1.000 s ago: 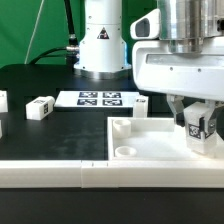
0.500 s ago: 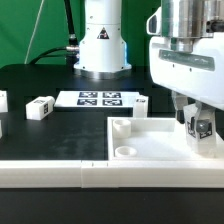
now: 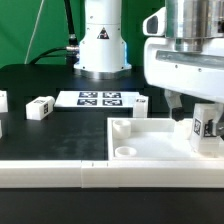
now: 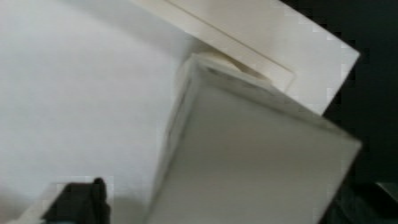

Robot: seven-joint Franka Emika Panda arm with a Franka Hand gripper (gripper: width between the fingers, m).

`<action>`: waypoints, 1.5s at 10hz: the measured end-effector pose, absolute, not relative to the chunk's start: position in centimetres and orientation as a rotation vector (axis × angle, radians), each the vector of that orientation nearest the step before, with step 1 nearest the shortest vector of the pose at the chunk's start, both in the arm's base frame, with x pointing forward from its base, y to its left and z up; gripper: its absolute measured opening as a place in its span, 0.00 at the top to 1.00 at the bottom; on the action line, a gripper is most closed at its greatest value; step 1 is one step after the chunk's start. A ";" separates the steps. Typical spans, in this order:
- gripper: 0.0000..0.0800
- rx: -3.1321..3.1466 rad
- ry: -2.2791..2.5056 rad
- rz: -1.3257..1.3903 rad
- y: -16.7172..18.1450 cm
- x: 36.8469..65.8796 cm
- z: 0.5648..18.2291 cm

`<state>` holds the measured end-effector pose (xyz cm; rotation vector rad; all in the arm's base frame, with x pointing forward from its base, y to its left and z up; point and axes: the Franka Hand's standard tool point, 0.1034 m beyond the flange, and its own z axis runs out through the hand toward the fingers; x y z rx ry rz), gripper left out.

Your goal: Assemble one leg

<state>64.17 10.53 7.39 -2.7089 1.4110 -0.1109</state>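
A black matte table stands before a green backdrop. The arm's white base rises beyond the tray.

The tray is a large square panel of smooth white plastic with a shallow raised rim. It has a round hole in its near corner on the exterior view's left, with a short upright stub just behind the hole. A long white rail runs along the tray's near edge.

The gripper hangs over the tray's side on the exterior view's right, open around the leg. The leg is a stubby white post, upright, its black-and-white tag facing the camera. Whether its foot touches the tray cannot be told. In the wrist view the leg fills the lower middle of the picture, with one dark finger beside it.

Beyond the tray lies the flat marker board. Well off the tray, toward the exterior view's left, a small white tagged block lies loose.
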 end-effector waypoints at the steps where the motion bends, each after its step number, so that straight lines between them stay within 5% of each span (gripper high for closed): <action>1: 0.20 -2.786 1.259 -0.117 10.7 64.1 7.4; 10: 0.19 -3.119 -0.081 -0.139 11.2 64.3 7.7; 11: 0.36 -3.118 -0.037 -0.139 11.2 64.3 7.7; 12: 0.36 -3.118 -0.035 -0.138 11.2 64.3 7.7; 13: 0.59 -3.118 -0.035 -0.138 11.2 64.2 7.7; 15: 0.64 -3.117 -0.013 -0.137 11.2 64.2 7.6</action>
